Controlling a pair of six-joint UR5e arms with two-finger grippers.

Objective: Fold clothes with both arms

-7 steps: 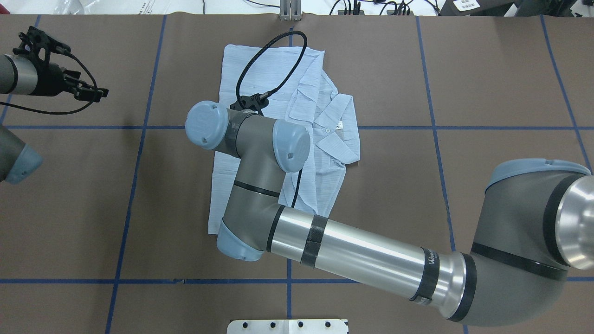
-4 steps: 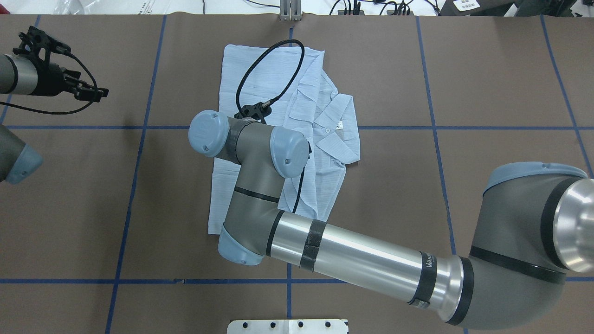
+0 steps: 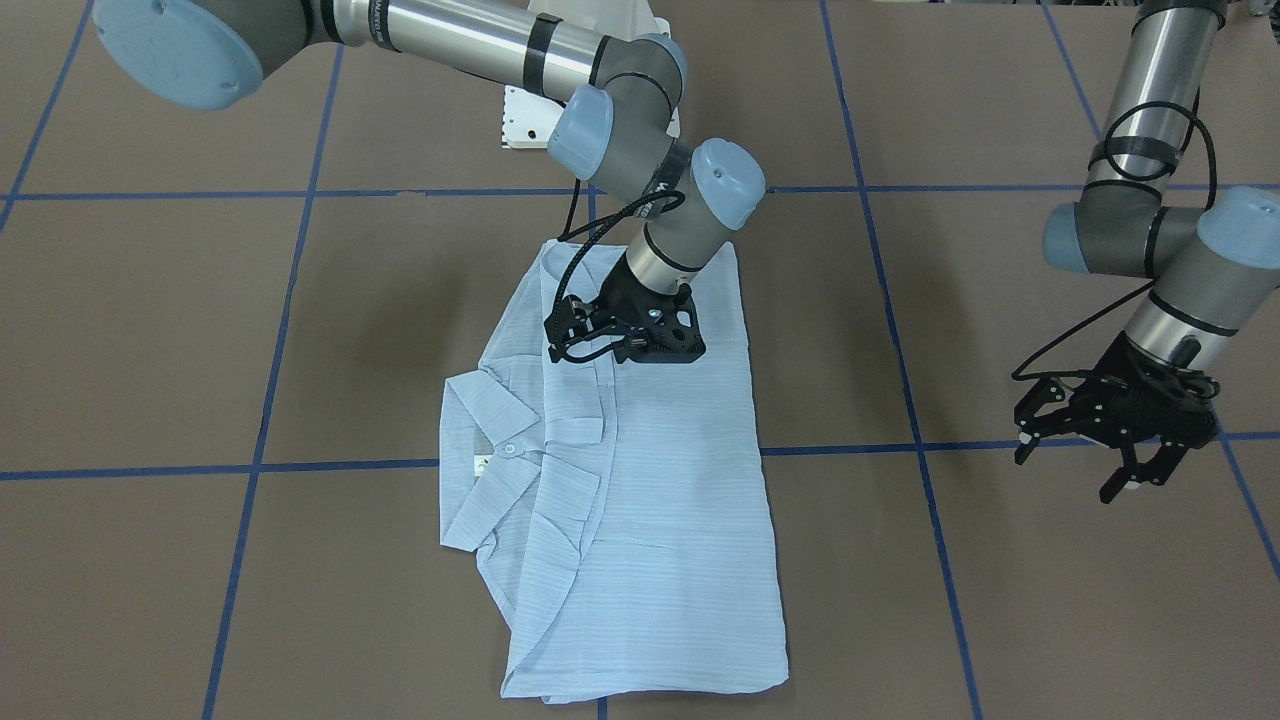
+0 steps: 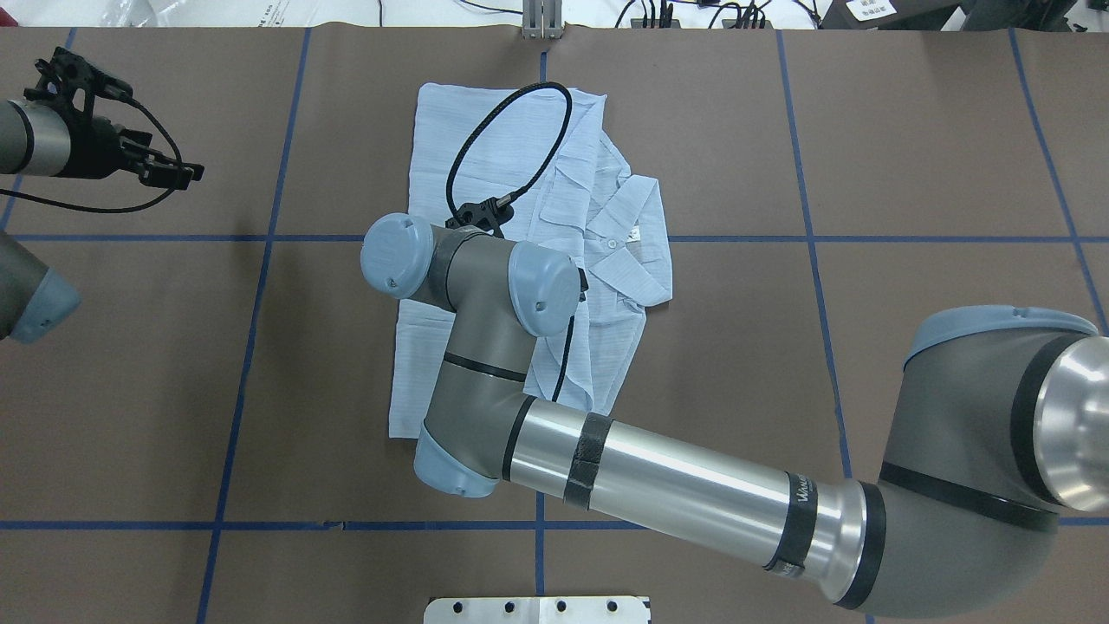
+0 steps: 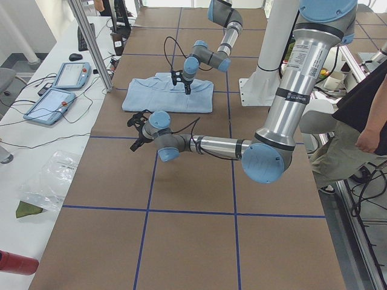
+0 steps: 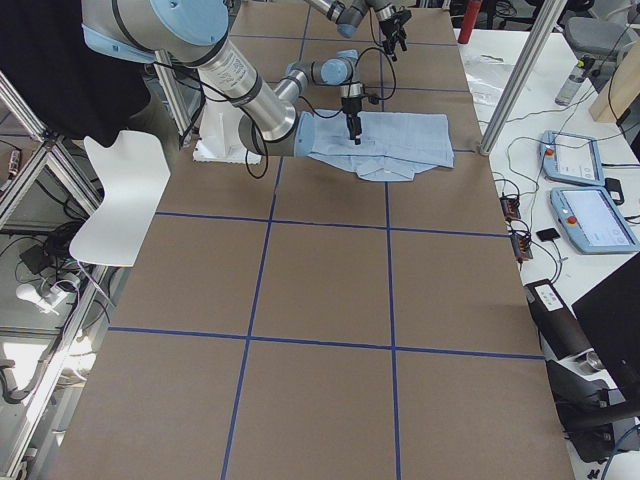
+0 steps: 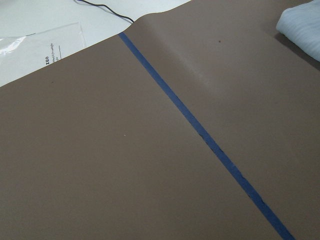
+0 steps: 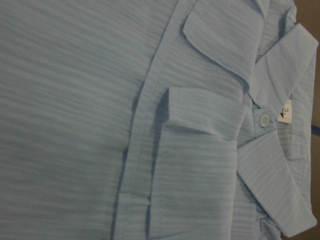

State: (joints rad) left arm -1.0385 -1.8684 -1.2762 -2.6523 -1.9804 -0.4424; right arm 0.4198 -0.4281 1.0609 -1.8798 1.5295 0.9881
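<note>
Brown blue-taped table bears the shirt; left fingers spread, right fingers over it, also spread.

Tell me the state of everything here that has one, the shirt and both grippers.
Shirt: folded, lying flat on the table, collar showing.
Collar button: fastened.
Right gripper: low over the shirt, open.
Left gripper: open, empty, away from the shirt.

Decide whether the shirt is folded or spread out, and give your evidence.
Folded: the shirt lies as a compact rectangle, no sleeves sticking out, collar at one edge.
</note>
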